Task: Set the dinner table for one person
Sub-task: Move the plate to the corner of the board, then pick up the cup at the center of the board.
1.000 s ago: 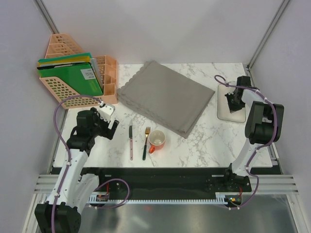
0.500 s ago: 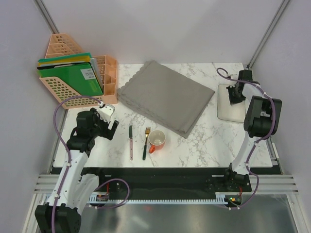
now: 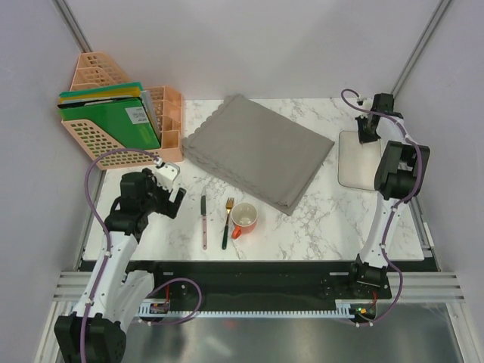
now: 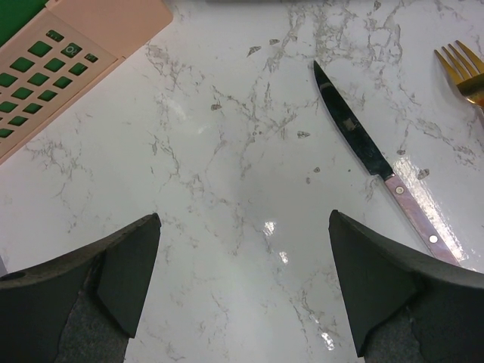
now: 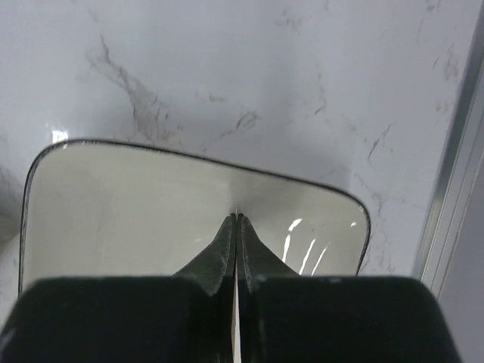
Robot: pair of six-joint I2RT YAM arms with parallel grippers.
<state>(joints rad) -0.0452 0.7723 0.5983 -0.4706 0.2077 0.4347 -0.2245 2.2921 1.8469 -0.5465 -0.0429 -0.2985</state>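
- The left gripper [image 4: 243, 227] hangs above bare marble with its jaws spread as wide as they go and nothing between them; that suits an approach, not a carry.
- The knife [image 4: 355, 144] lies ahead of the gap, on the right finger's side, blade tip pointing away from the jaws; it is flat on the stone, so I judge a pinch across its thin handle will be needed.
- The fork [image 4: 465, 72] lies further out on that same side; the peach organiser [image 4: 91, 38] sits ahead on the left finger's side, near but clear of the jaws.
- The right gripper [image 5: 237, 219] has its jaws pressed together with nothing seen between them; their tips rest over the white plate [image 5: 136, 204], just inside its far rim, and whether they touch the glaze I cannot tell.
- Closed jaws at that rim look to me better placed to drag or nudge the plate than to lift it.
- The dinner table [image 3: 325, 219] lies under both pairs of jaws; the grey placemat [image 3: 257, 151] lies between the two grippers, very close to the plate and bare, so the setting is barely begun.
- The mug [image 3: 244, 218] stands just beside the fork, off the placemat.
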